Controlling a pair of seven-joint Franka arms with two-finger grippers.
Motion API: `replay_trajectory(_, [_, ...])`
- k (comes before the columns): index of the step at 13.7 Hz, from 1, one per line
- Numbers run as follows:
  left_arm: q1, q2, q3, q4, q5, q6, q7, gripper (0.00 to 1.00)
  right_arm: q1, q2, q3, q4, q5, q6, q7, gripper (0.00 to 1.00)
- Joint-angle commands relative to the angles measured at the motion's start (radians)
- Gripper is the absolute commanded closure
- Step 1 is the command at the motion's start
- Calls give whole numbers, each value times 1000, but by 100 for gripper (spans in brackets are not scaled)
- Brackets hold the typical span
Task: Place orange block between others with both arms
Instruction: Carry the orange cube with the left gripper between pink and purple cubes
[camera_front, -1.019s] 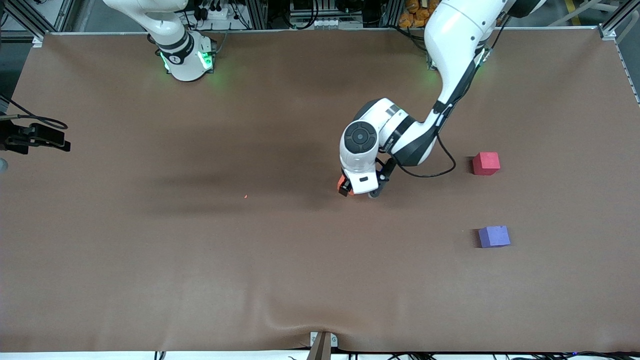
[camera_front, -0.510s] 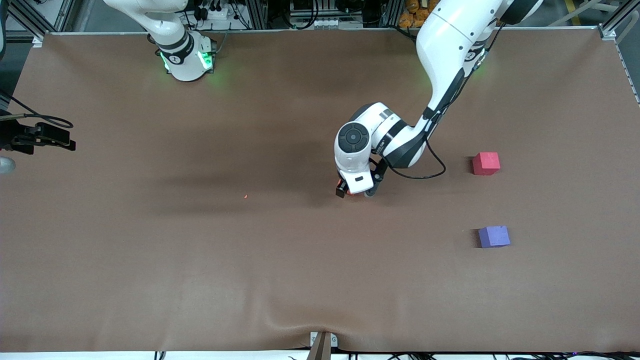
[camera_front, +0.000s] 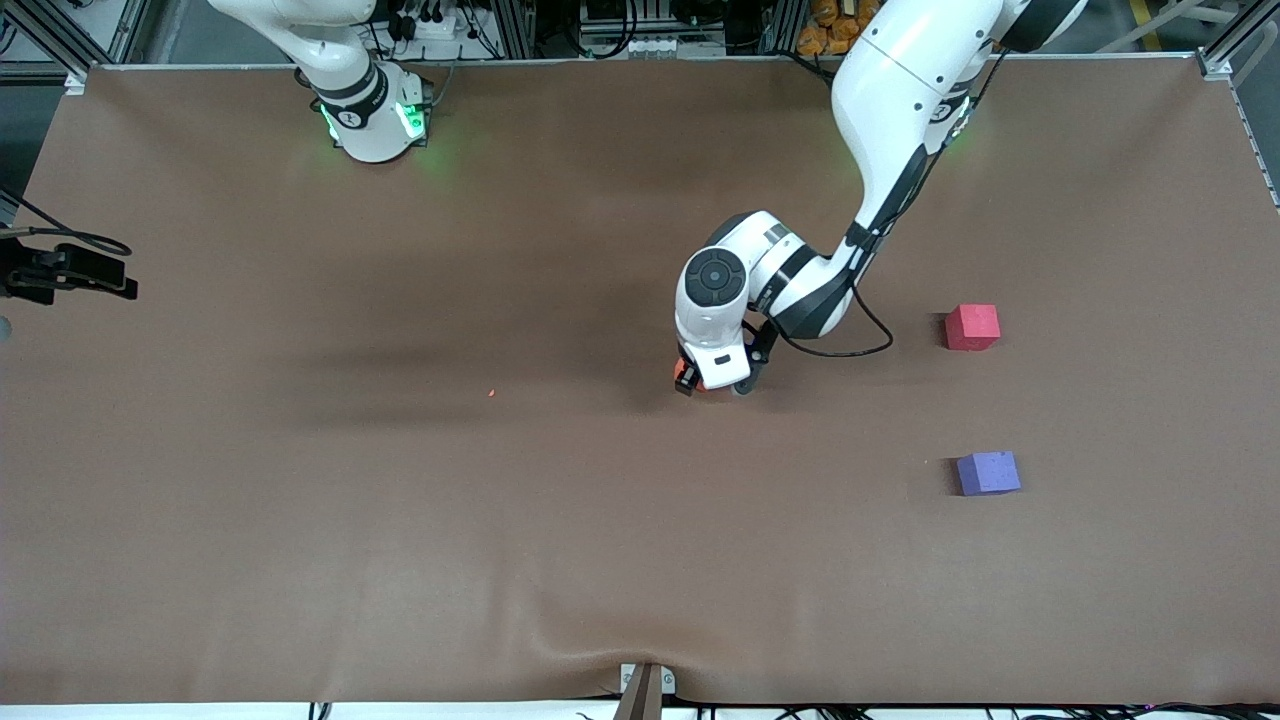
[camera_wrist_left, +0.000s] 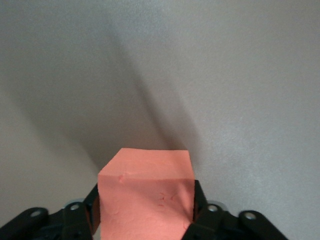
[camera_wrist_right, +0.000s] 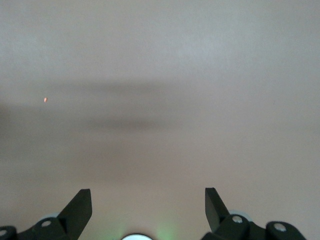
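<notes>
My left gripper (camera_front: 711, 384) sits just right of the frame's centre in the front view, fingers (camera_wrist_left: 199, 200) pressed against both sides of the orange block (camera_wrist_left: 146, 192), which I am grasping low over the brown table (camera_front: 400, 500). The red cube (camera_front: 972, 326) lies at middle right and the purple cube (camera_front: 988, 472) below it, both well apart from the block. My right gripper (camera_wrist_right: 148, 204) waits at the frame's left edge, spread wide with nothing in it

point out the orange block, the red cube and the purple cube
orange block (camera_wrist_left: 146, 195), left wrist view, middle of its top face
red cube (camera_front: 972, 327), front view, centre of the cube
purple cube (camera_front: 988, 473), front view, centre of the cube
</notes>
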Motion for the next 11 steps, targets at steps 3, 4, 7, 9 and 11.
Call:
replay_trajectory(3, [96, -79, -3, -2, 32, -41, 148, 100, -30, 2, 24, 23, -12, -39, -5, 0])
replay_trajectory(4, [126, -111, -5, 0, 21, -85, 218, 100, -30, 2, 24, 37, -17, -41, 0, 0])
replay_trajectory(7, [220, -203, -8, -7, 6, -229, 440, 100, -26, 2, 24, 50, -9, -41, 0, 0])
replay_trajectory(9, [301, -240, -8, -11, -16, -306, 618, 100, -24, 1, 26, 69, -5, -41, 2, 0])
replay_trajectory(11, [398, -263, -8, -13, -22, -409, 837, 100, -26, 1, 26, 77, -3, -48, 0, 0])
